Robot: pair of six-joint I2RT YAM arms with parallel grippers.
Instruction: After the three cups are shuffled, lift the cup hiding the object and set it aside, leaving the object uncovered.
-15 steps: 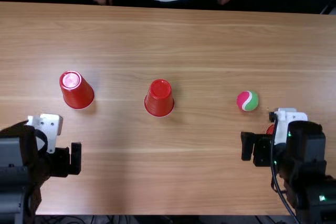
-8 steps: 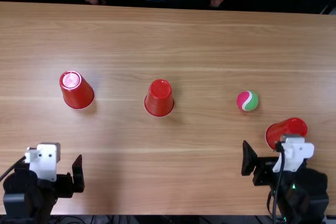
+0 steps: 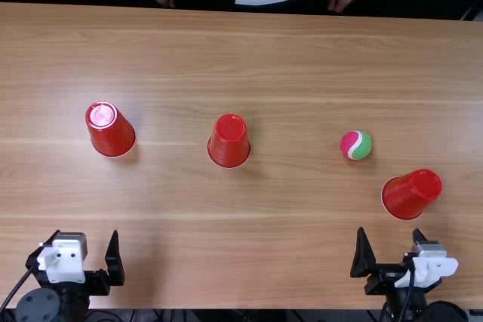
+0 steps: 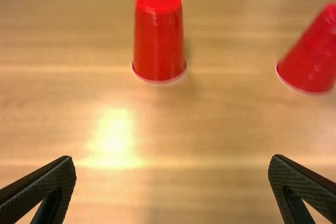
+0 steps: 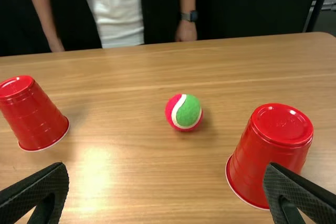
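Top view shows the ball (image 3: 355,145) uncovered on the table (image 3: 302,50), with the set-aside cup (image 3: 411,193) standing mouth-down near it, on the right arm's side. The left gripper (image 4: 170,161) and right gripper (image 5: 165,169) sit at the near edge, fingers spread wide and empty. The task looks done. The risk now is a stray sweep by the right arm knocking that cup into the ball and sending it rolling. The middle cup (image 3: 229,141) and left cup (image 3: 110,129) stand mouth-down, well apart, blocking nothing.
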